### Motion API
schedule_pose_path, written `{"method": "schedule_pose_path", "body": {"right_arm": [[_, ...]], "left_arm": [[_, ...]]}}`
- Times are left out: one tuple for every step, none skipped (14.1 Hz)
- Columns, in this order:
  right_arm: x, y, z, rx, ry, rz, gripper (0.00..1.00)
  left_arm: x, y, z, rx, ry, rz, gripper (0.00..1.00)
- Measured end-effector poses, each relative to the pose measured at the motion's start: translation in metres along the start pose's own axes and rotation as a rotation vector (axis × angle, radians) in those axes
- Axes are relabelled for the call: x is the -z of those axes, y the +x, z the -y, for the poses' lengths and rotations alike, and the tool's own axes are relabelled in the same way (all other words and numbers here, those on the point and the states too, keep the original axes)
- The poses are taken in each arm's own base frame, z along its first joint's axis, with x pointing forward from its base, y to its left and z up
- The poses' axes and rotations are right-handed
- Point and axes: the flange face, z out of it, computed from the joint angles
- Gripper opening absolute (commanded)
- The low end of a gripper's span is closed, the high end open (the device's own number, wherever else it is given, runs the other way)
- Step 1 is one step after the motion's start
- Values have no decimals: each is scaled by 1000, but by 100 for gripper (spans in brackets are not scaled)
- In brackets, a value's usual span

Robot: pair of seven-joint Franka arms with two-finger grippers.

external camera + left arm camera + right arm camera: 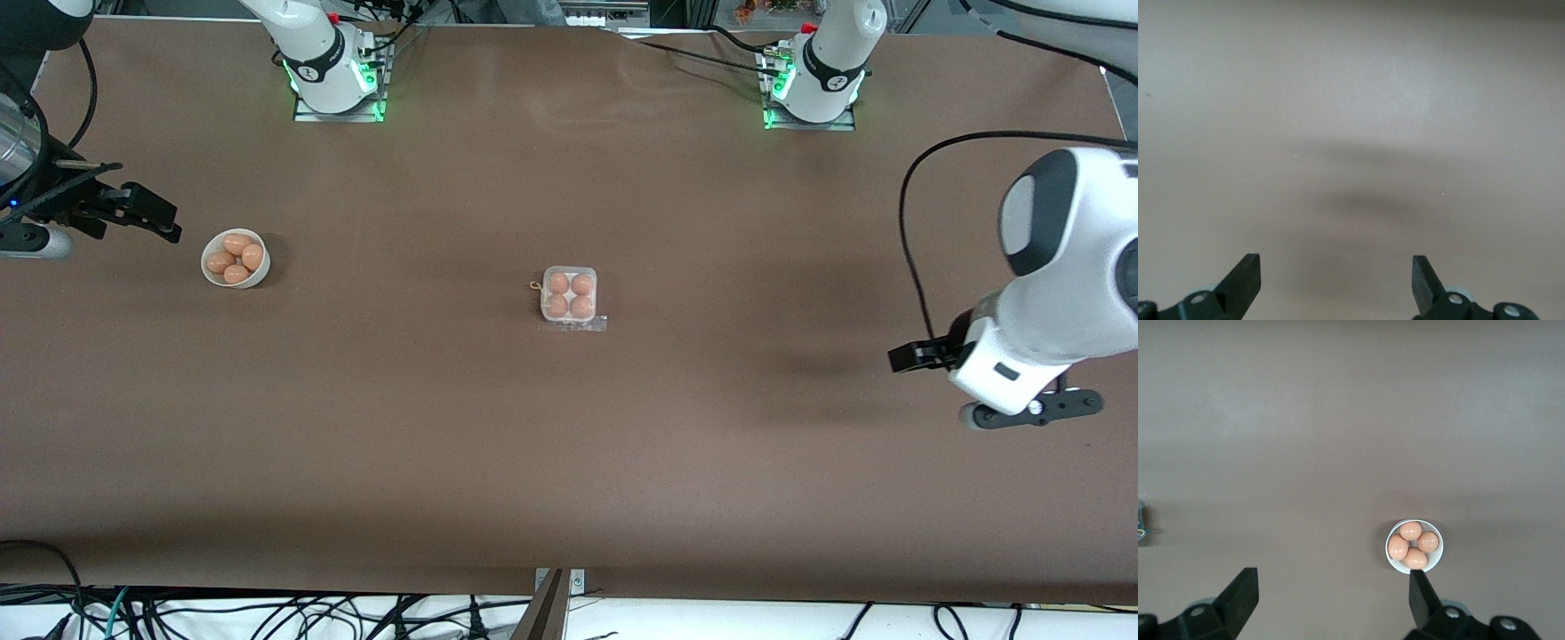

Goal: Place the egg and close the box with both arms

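The box (569, 295) is a small clear plastic carton in the middle of the table with four brown eggs in its cells. A clear flap lies flat on the table at its nearer edge; I cannot tell whether the lid is latched. My right gripper (156, 218) hangs open and empty over the table at the right arm's end, beside the bowl; the right wrist view (1331, 583) shows its spread fingers. My left gripper (916, 357) hangs open and empty over bare table at the left arm's end, as the left wrist view (1336, 267) shows.
A round white bowl (252, 281) with several brown eggs stands toward the right arm's end of the table. It also shows in the right wrist view (1433, 560), close to one fingertip. The box's edge shows at the border of that view (1140, 520).
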Motion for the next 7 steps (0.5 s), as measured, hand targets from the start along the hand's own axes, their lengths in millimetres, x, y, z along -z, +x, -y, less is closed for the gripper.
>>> {"method": "schedule_pose_path", "body": {"right_arm": [[0,0,0,0,0,0,100],[0,0,0,0,0,0,100],[0,0,0,0,0,0,100],[0,0,0,0,0,0,100],[0,0,0,0,0,0,100],[0,0,0,0,0,0,100],[0,0,0,0,0,0,100]], "left_arm": [[11,-3,12,-45,-2,-13,100],[24,-7,26,-74,-3,-23,100],[34,-12,41,-86,-3,-30,100],[44,-17,58,-91,-3,-38,100],[51,-24,74,-98,-2,-42,100],[56,-31,88,-103,-1,-44,100],[60,-39,99,-102,1,-42,100]]}}
